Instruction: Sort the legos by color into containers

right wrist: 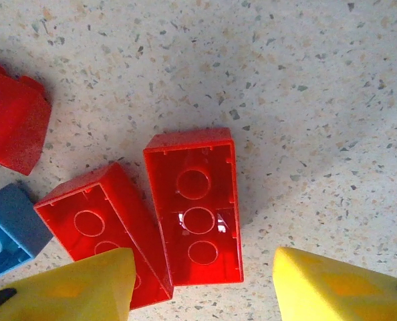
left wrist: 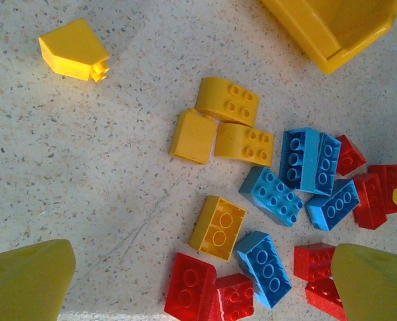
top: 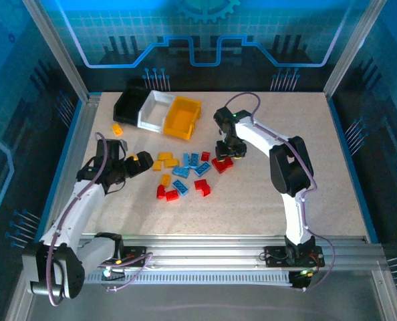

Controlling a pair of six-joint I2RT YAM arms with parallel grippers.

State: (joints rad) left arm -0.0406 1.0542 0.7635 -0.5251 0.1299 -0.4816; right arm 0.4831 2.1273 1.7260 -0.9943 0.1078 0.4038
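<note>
The legos lie in a loose heap (top: 185, 170) at the table's middle, in red, blue and yellow-orange. At the back left the containers stand in a row: black bin (top: 127, 104), white bin (top: 153, 112), yellow bin (top: 180, 118). My left gripper (top: 137, 163) hovers open at the heap's left edge; between its yellow fingers (left wrist: 25, 281) lie an upturned yellow brick (left wrist: 218, 227), a red brick (left wrist: 190, 287) and a blue one (left wrist: 264, 267). My right gripper (top: 225, 155) is open, low over an upturned red brick (right wrist: 195, 204), with a second red brick (right wrist: 98, 227) partly under its left finger (right wrist: 71, 287).
One yellow brick (top: 117, 129) lies apart, just in front of the black bin, and appears as the yellow brick (left wrist: 73, 50) in the left wrist view. The yellow bin's corner (left wrist: 332, 27) is near the heap. Bare tabletop (top: 305, 174) stretches to the right, bounded by the frame rail (top: 218, 244).
</note>
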